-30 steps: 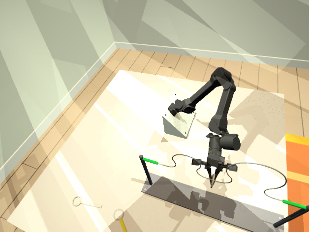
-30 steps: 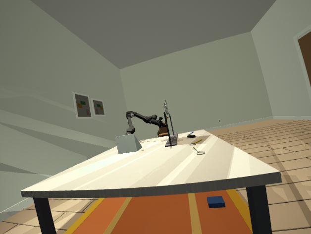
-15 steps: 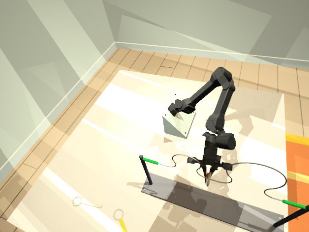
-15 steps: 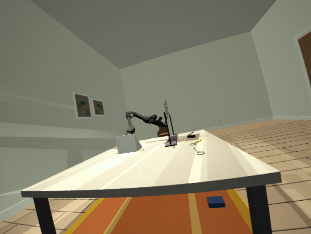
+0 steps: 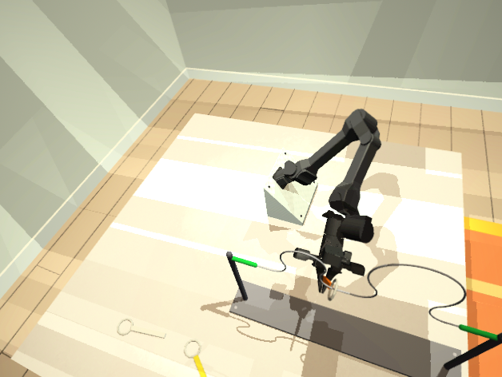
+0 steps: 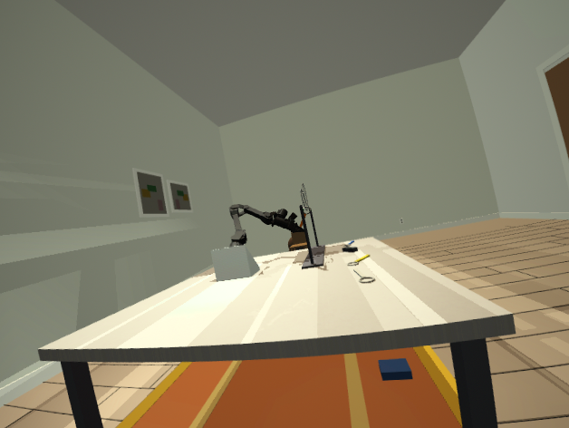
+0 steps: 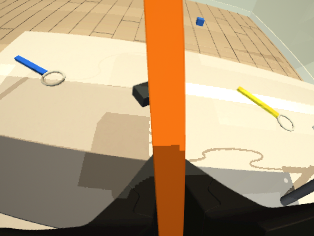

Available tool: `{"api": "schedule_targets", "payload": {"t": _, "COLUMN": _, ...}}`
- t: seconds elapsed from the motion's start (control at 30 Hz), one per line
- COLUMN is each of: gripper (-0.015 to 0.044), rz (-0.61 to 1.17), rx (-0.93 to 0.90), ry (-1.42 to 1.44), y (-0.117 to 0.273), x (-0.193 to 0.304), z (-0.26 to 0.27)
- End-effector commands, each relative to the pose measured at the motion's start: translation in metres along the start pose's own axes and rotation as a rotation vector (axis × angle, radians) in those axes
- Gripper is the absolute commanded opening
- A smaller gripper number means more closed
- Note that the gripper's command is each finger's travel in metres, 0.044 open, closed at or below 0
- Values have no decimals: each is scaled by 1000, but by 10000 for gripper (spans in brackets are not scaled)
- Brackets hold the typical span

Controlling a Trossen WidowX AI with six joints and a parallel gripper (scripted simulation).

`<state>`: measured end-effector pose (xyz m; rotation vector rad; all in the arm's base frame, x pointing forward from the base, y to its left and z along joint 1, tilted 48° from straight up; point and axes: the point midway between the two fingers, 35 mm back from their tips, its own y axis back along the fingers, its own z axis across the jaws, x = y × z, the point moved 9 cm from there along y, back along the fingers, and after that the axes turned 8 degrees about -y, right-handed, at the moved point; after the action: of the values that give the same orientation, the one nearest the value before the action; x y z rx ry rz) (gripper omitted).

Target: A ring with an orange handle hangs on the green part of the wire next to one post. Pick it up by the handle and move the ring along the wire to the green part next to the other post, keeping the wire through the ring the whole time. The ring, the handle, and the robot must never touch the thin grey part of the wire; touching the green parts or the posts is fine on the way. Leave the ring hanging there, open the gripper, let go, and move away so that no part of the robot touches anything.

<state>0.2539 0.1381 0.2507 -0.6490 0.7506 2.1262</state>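
Note:
My gripper (image 5: 324, 286) (image 7: 164, 159) is shut on the orange handle (image 5: 326, 280) (image 7: 167, 90), which stands upright in the wrist view. The pale ring (image 5: 335, 289) is around the grey wire (image 5: 400, 264) at a low stretch between the left hump and the large right loop, as far as the top view shows. Whether the ring touches the wire cannot be told. One green part (image 5: 245, 261) is by the left post (image 5: 237, 277), the other green part (image 5: 479, 332) by the right post (image 5: 472, 353). The ring is hidden in the wrist view.
The left wire hump passes close to my fingers. The posts stand on a dark base plate (image 5: 385, 328). Beyond it lie a yellow-handled ring (image 5: 197, 364) (image 7: 257, 101), a blue-handled ring (image 7: 31, 65), a grey-handled ring (image 5: 148, 334) and a black block (image 7: 142, 94). A pale wedge (image 5: 284, 210) is by the arm's base.

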Motion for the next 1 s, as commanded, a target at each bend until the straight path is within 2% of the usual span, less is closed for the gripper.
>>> {"api": "schedule_targets", "payload": {"t": 0.0, "gripper": -150, "rz": 3, "rx": 40, "ry": 71, "y": 3, "x": -2, "z": -10}}
{"api": "schedule_targets", "payload": {"t": 0.97, "gripper": -150, "rz": 30, "rx": 393, "ry": 682, "y": 30, "x": -44, "z": -68}}
